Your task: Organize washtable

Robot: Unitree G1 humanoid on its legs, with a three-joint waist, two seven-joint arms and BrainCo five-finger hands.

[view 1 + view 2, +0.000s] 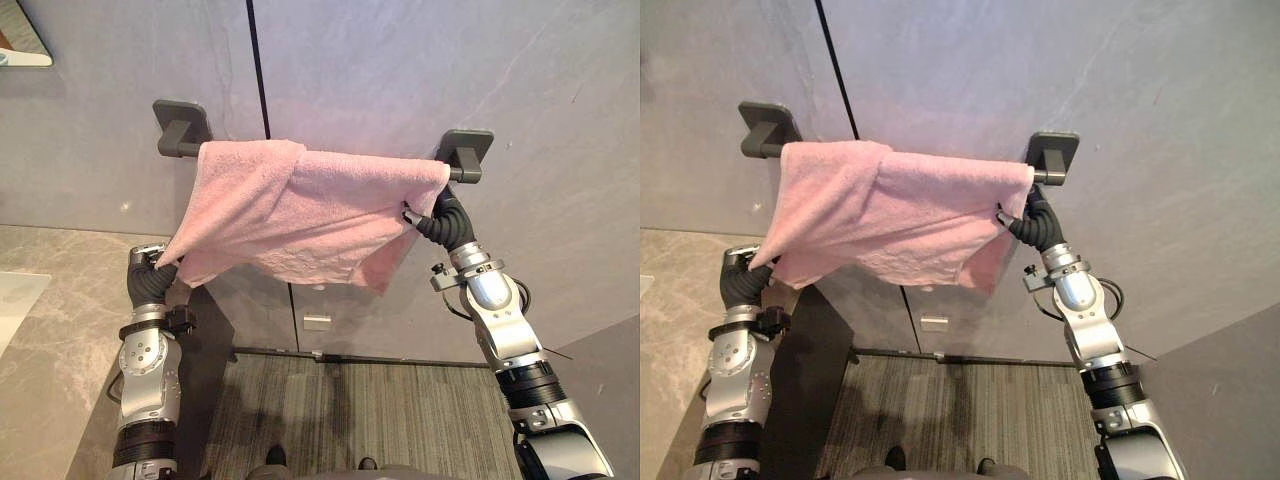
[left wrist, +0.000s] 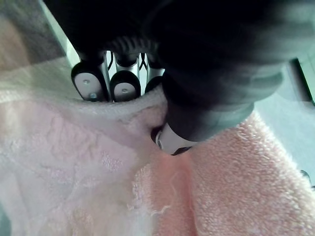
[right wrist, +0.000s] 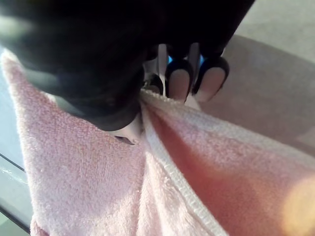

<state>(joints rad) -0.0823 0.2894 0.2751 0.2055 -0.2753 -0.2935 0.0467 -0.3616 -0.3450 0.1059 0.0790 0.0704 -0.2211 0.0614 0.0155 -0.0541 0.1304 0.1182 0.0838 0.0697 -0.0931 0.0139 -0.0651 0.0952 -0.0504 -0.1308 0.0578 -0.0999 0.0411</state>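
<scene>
You've got the pink towel (image 1: 300,215) draped over the rail (image 1: 461,174), which is fixed to the grey wall (image 1: 400,70). The towel covers nearly the whole bar between the rail's left bracket (image 1: 182,127) and right bracket (image 1: 465,152). It isn't lying flat. The part near the left bracket sits folded over itself at a slant. The bottom hem sags below the rail in an uneven line, lower toward the right end.

Your left hand (image 1: 152,272) is well below the rail's left end, with the towel's lower corner pulled down and outward to it. In the left wrist view the dark-tipped fingers (image 2: 87,82) curl in behind the hem and the thumb (image 2: 170,140) presses into the pile from the front. That is a firm pinch on the cloth.

Your right hand (image 1: 432,222) sits just under the rail's right bracket, close to the wall, at the towel's right edge. In the right wrist view the fingers (image 3: 179,81) are tucked behind the stitched edge and the thumb (image 3: 125,130) clamps it from the near side. This hand is closed on the towel too, and the cloth fans out from the pinch in a tight crease.

Below the rail and to the left there is a pale stone countertop (image 1: 60,300), and the left hand is right by its edge.
</scene>
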